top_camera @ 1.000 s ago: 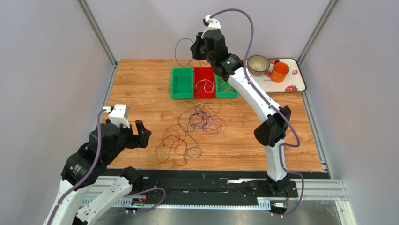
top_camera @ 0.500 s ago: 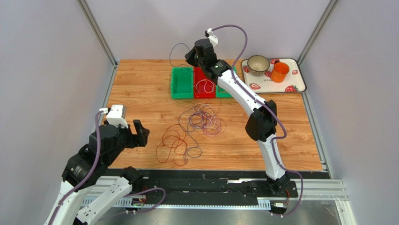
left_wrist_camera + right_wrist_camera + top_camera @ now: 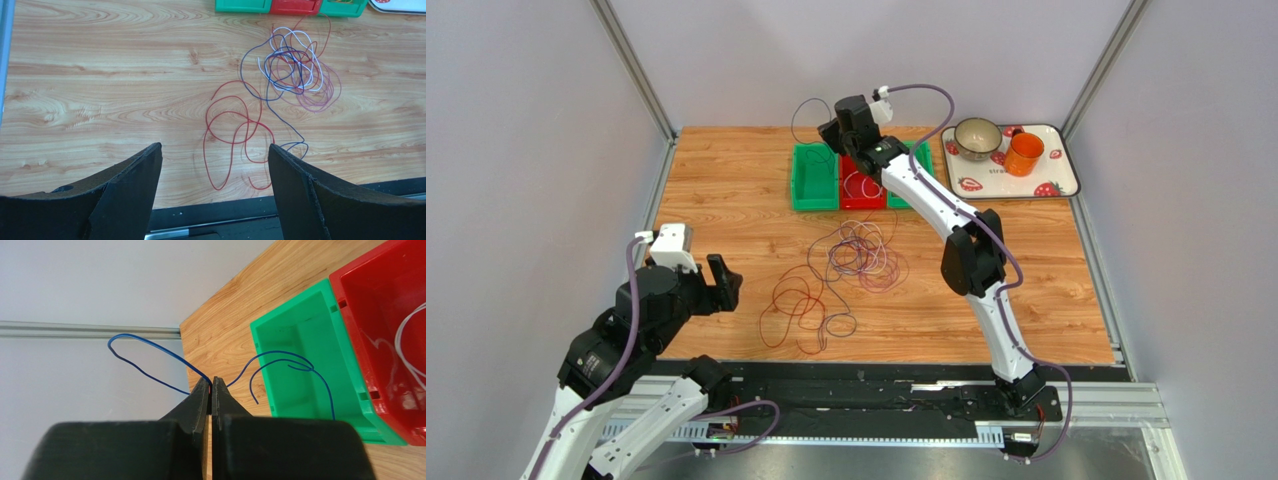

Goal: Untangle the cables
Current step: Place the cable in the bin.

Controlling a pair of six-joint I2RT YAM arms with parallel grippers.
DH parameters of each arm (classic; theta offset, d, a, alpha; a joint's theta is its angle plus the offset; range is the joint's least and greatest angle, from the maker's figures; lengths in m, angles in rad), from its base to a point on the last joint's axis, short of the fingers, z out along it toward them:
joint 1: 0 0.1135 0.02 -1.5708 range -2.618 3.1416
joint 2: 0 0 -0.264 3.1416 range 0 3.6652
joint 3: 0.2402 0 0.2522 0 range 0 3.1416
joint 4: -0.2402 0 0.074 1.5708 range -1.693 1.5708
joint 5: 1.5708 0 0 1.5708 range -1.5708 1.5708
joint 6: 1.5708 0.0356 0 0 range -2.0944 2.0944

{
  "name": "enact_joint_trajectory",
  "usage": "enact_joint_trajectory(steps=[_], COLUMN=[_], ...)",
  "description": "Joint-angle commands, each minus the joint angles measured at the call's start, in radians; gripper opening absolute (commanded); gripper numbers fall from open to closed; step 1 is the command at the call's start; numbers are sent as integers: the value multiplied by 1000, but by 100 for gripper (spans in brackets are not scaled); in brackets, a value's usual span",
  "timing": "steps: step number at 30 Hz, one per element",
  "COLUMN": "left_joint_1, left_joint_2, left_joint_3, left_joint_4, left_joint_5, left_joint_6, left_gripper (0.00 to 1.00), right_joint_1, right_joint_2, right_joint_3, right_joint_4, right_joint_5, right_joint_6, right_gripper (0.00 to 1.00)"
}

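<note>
The cables lie on the wooden table as a purple, blue and white tangle (image 3: 858, 255) (image 3: 295, 70), with red loops (image 3: 801, 305) (image 3: 234, 131) beside it toward the near edge. My right gripper (image 3: 831, 133) (image 3: 210, 382) hangs at the back, by the left green bin (image 3: 814, 180) (image 3: 300, 340). It is shut on a thin blue cable (image 3: 798, 108) (image 3: 280, 352) that arcs out on both sides of the fingertips. My left gripper (image 3: 721, 285) (image 3: 215, 147) is open and empty, high at the near left, with the red loops just ahead of it.
Three bins stand in a row at the back. The red middle bin (image 3: 862, 185) (image 3: 385, 315) holds a white cable (image 3: 407, 350), and the right green bin (image 3: 910, 192) holds thin wires. A strawberry-print tray (image 3: 1056, 172) at the back right carries a bowl (image 3: 977, 138) and an orange cup (image 3: 1024, 154).
My right arm has swung left and lower with the blue cable, from above the red bin to the left green bin. The left gripper has barely moved.
</note>
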Motion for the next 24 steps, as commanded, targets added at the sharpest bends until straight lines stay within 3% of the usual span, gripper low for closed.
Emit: enact_joint_trajectory(steps=[1, 15, 17, 18, 20, 21, 22, 24], left_joint_1=[1, 1, 1, 1, 1, 1, 1, 1], left_joint_2=[-10, -25, -28, -26, -29, -28, -28, -29], left_joint_3=[-5, -7, -7, -8, -7, -8, -7, -7], left_joint_4=[24, 23, 23, 23, 23, 23, 23, 23], left_joint_5=[-23, -35, -35, -35, -35, -35, -35, -35], left_joint_6=[-15, -21, -23, -23, -23, -23, -23, -23], left_gripper=[86, 85, 85, 85, 85, 85, 85, 85], right_joint_1=[5, 2, 1, 1, 1, 1, -1, -1], right_joint_2=[24, 88, 96, 98, 93, 92, 88, 76], right_joint_3=[-1, -69, -66, -62, -64, -64, -64, -69], right_joint_4=[100, 166, 165, 159, 148, 144, 130, 125], right_joint_5=[-7, -29, -35, -39, -44, -42, -38, -41], right_joint_6=[128, 160, 148, 146, 138, 131, 131, 123], right_gripper=[0, 0, 11, 37, 53, 67, 74, 77])
